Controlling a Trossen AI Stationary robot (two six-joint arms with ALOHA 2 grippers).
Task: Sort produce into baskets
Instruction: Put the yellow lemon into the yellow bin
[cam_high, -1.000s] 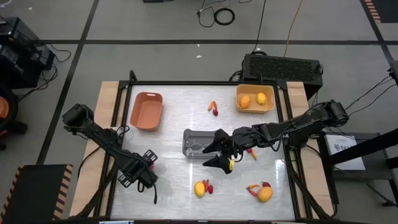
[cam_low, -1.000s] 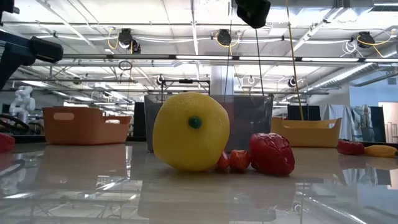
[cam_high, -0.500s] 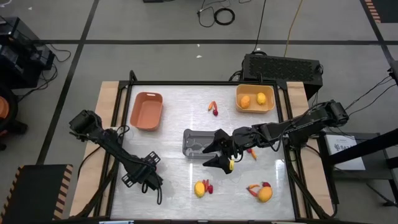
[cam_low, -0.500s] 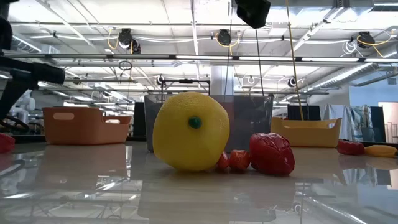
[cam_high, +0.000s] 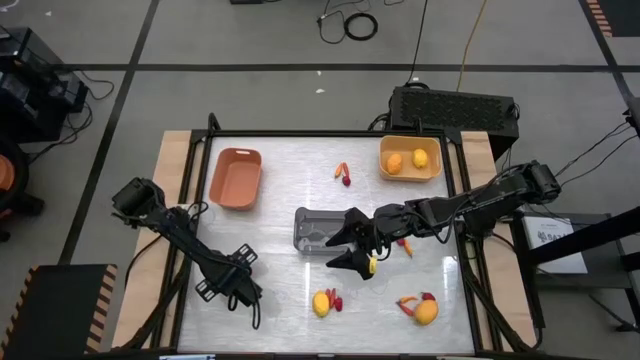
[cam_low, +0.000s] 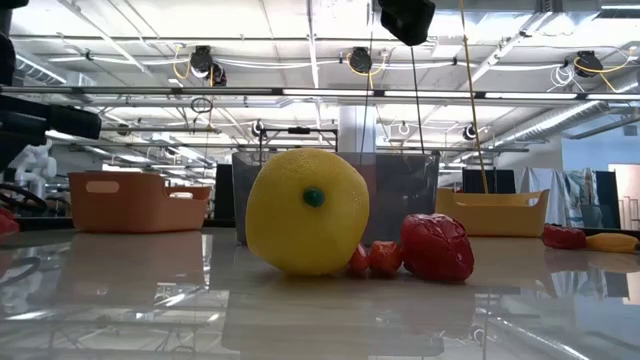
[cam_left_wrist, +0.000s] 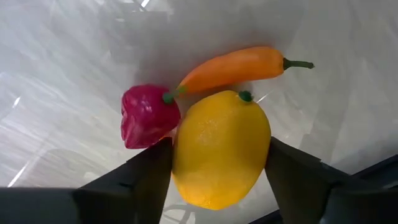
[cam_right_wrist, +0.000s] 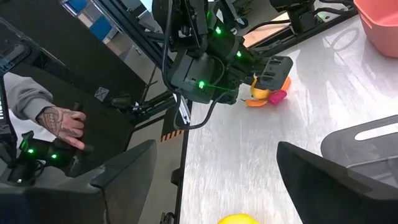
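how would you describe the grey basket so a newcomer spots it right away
Start at the middle of the white table, just beside the right arm's open tool. The grey basket there is see-through and smoky, unlike the terracotta basket and the yellow basket standing near the table's far edge.

Right gripper: fingers spread wide, nothing between them. Yellow fruit just beneath the gap. Ahead, left gripper down over a yellow fruit, orange piece and red piece cluster. Grey basket beside one finger. A person's hand beyond the table.
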